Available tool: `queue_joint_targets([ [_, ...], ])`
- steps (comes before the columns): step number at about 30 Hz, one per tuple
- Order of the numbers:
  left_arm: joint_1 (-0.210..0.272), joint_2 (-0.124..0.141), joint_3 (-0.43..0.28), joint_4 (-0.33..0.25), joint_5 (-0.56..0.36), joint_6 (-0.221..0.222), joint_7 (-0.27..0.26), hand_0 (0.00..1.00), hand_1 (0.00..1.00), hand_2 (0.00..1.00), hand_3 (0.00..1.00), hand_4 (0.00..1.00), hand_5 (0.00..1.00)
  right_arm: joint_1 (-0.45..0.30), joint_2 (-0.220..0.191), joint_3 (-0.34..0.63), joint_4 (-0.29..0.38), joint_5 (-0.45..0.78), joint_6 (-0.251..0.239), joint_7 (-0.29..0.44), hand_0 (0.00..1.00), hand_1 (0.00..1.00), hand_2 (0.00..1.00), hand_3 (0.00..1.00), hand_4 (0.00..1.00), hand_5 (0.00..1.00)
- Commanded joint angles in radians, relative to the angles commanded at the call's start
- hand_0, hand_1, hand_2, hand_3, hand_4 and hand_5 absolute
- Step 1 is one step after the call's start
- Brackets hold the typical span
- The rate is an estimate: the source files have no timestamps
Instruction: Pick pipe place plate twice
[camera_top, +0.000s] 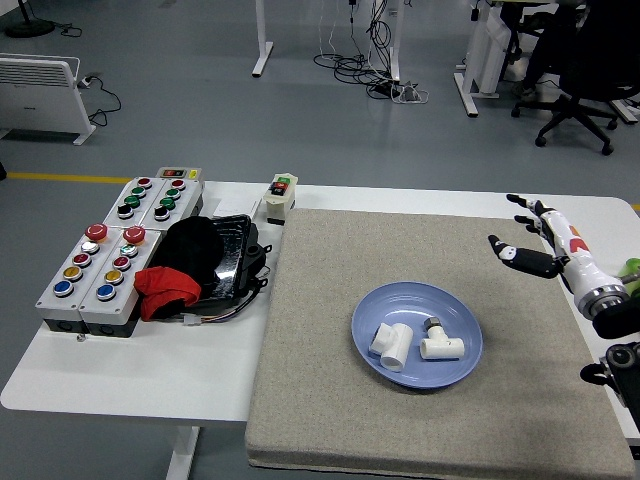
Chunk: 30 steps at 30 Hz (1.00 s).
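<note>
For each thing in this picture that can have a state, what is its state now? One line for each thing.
Right robot hand: open, fingers spread, holding nothing, above the mat's right edge.
Round blue plate: on the grey mat, holding two pipe fittings.
White elbow pipe fitting: lying in the plate, left side.
White tee pipe fitting: lying in the plate, right of the elbow.
Black tray: holding black and red cloth.
</note>
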Motion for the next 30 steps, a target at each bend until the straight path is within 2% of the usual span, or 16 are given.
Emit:
queue_joint_targets([
  [4,-0.003,0.000,-0.001,0.000,0.003,0.000,0.000,0.623,0.583,0.509,0.587,0.270,0.998,-0.069,0.000,0.074,0.031,0.169,-0.042,-0.009,0.814,0.785,0.822,0.774,0.473,0.290],
  [8,-0.005,0.000,-0.004,0.001,0.010,0.000,0.002,0.622,0.583,0.509,0.587,0.271,0.998,-0.125,0.006,0.145,0.036,0.344,-0.042,-0.010,0.807,0.782,0.814,0.769,0.481,0.319],
  [11,-0.007,-0.001,-0.006,0.001,0.013,0.001,0.001,0.622,0.583,0.509,0.587,0.271,0.998,-0.157,0.010,0.187,0.041,0.468,-0.030,0.016,0.807,0.782,0.814,0.769,0.481,0.319],
  [12,-0.008,-0.001,-0.006,0.001,0.014,0.001,0.002,0.620,0.583,0.508,0.588,0.271,0.998,-0.166,0.011,0.200,0.044,0.514,-0.023,0.023,0.803,0.776,0.812,0.773,0.492,0.366],
  [14,-0.009,-0.001,-0.007,0.001,0.015,0.000,0.002,0.620,0.583,0.508,0.588,0.271,0.998,-0.183,0.007,0.218,0.051,0.594,-0.009,0.026,0.803,0.776,0.812,0.773,0.492,0.366],
  [16,-0.011,-0.001,-0.007,0.001,0.016,0.000,0.002,0.620,0.583,0.508,0.588,0.271,0.998,-0.196,0.002,0.233,0.056,0.661,0.026,0.015,0.803,0.776,0.812,0.773,0.492,0.366],
  [23,-0.014,0.001,-0.007,0.001,0.022,0.000,0.003,0.620,0.583,0.509,0.588,0.270,0.998,-0.224,0.006,0.276,0.066,0.791,0.071,0.004,0.800,0.774,0.797,0.769,0.497,0.377],
  [24,-0.014,0.002,-0.007,0.001,0.022,-0.001,0.003,0.621,0.583,0.508,0.587,0.271,0.998,-0.225,0.006,0.277,0.068,0.801,0.073,0.005,0.797,0.775,0.794,0.767,0.510,0.439],
  [29,-0.013,0.001,-0.008,0.000,0.024,0.000,0.003,0.621,0.583,0.508,0.587,0.271,0.998,-0.227,0.004,0.280,0.071,0.859,0.074,0.025,0.797,0.775,0.794,0.767,0.510,0.439],
  [30,-0.013,0.001,-0.008,0.000,0.024,-0.001,0.004,0.620,0.583,0.508,0.587,0.272,0.998,-0.227,0.005,0.281,0.070,0.862,0.071,0.029,0.807,0.779,0.805,0.776,0.509,0.490],
])
